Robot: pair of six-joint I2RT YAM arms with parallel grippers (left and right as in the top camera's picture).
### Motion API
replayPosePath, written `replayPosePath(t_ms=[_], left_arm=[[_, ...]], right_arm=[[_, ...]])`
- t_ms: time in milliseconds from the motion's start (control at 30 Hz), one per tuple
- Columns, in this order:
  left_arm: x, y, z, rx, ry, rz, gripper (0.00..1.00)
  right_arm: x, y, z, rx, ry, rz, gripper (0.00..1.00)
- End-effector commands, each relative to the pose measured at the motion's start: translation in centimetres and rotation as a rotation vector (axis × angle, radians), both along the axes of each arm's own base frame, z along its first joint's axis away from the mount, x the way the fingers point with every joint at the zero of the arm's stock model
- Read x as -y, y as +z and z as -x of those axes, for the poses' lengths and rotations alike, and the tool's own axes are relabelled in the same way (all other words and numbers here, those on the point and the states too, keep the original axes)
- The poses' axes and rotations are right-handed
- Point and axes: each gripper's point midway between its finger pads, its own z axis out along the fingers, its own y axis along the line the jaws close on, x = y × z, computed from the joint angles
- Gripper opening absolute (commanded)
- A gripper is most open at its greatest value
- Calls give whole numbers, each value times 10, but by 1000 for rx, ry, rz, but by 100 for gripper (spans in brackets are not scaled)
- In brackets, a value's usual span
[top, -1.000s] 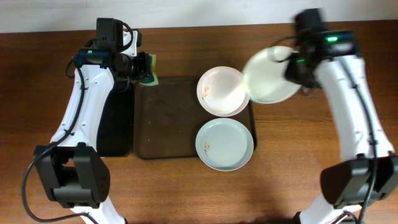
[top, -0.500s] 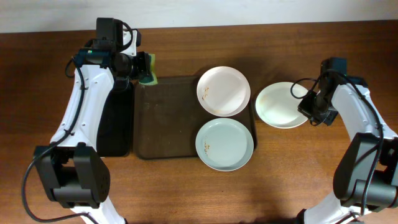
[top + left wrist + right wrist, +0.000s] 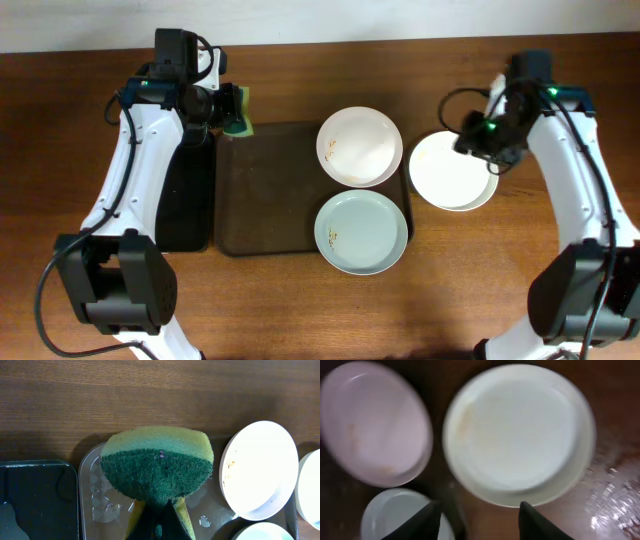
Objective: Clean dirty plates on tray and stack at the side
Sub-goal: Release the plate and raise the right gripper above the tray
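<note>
The brown tray (image 3: 265, 200) lies in the middle. A white plate (image 3: 360, 146) with brown specks rests on its upper right corner, and a pale blue-green plate (image 3: 361, 232) with specks on its lower right edge. Another white plate (image 3: 452, 171) lies on the table to the right of the tray. My right gripper (image 3: 478, 142) is open and empty above that plate's upper edge; the right wrist view shows the plate (image 3: 517, 435) under the open fingers (image 3: 480, 515). My left gripper (image 3: 228, 108) is shut on a green and yellow sponge (image 3: 157, 462) above the tray's upper left corner.
A narrow black tray (image 3: 187, 190) lies left of the brown tray, under my left arm. Bare wooden table (image 3: 470, 290) lies at the front and right. The table's back edge meets a white wall.
My right gripper lowered the white plate onto the table right of the tray, let it go, then rose and moved up-left over it. The left arm has not moved.
</note>
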Motion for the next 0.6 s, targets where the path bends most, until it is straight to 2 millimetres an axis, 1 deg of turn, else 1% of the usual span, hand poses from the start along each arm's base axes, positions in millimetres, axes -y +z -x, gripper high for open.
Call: replayPosePath(t_ms=[0,33,100,167,233,267,300,367,567], left_arm=[[-1,12,-4,38,-14,-10,1],[-1,12,-4,38,-14,-10,1],[-1,12,-4,38,-14,-10,1],[-1,12,-4,38,-14,-10,1],[-1,12,-4,38,-13,-10,1],[-1,12,-4,38,-13,-10,1],[-1,12,-4,38,-13,-10,1],[-1,12,-4,38,-13,-10,1],[-1,13,-6,44,-14,-10,1]], right_arm=[[-27,10,0,27,90,-38,52],[-37,11,0,38,131,-53,54],[-56,14,0,61,225,-92,63],[-71,16,-1,78,267,-96,74],[-80,16,-2,86,290,-99,79],[-85,16,-2,91,303,-99,86],[-89,16,-2,92,312,-99,98],[-91,16,-1,90,319,-100,98],[-91,16,-1,90,317,-99,98]])
